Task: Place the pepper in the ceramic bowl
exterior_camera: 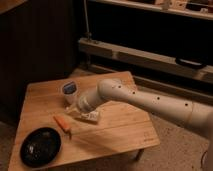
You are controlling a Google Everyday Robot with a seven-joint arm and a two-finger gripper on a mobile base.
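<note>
The small orange-red pepper [62, 122] lies on the wooden table [120, 132], left of centre, with its thin dark stem pointing toward the front. The wide black ceramic bowl [40, 146] sits at the front left corner, just in front and left of the pepper. My gripper [75, 107] is at the end of the white arm [145, 100] that reaches in from the right. It hovers over the white boxy object [90, 116], a little right of and behind the pepper, not touching it.
A small white cup with a blue top [69, 91] stands just behind the gripper. The table edge runs close in front of the bowl. A dark shelf unit [150, 50] stands behind the table.
</note>
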